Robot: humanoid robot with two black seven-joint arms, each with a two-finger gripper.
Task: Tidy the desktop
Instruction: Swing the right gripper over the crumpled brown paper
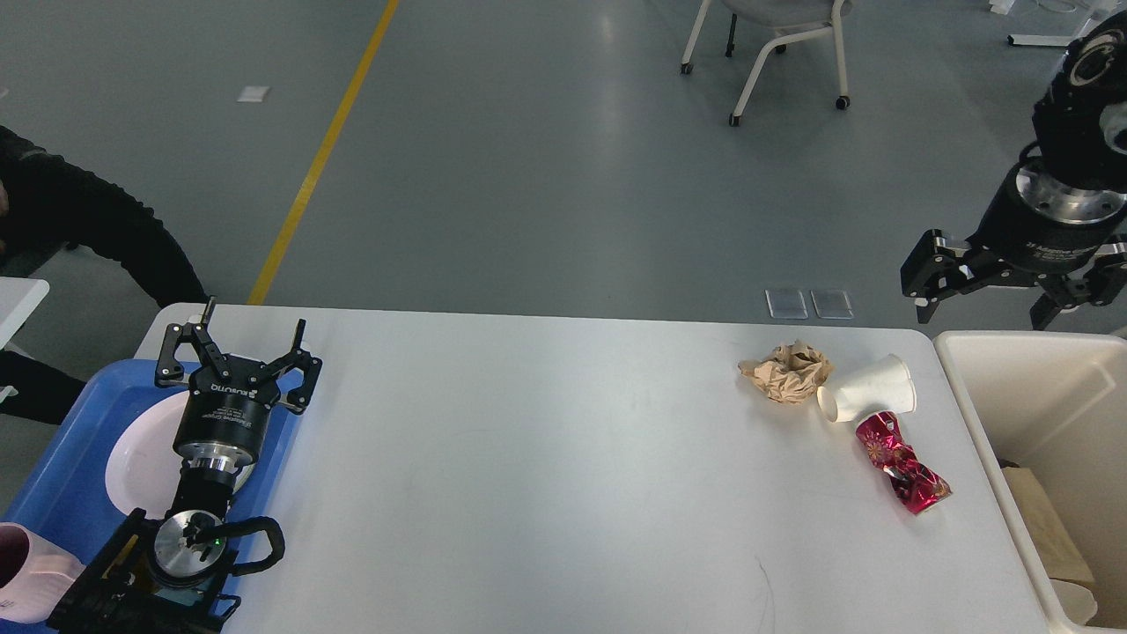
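The white desktop [546,475] fills the lower half of the head view. Near its far right lie a crumpled brown paper ball [786,372], a white paper cup [867,389] on its side and a crushed red can [902,462], close together. My right gripper [982,313] hangs open in the air above the far right corner of the desktop, to the upper right of these three, holding nothing. My left gripper [233,339] stands open and empty at the desktop's left edge, over the blue tray [62,458].
On the blue tray rest a white plate [136,458] and a pink cup [22,581]. A cream bin [1048,405] with scraps inside adjoins the desktop's right edge. A person in black [79,229] is at the far left, a chair [775,35] beyond.
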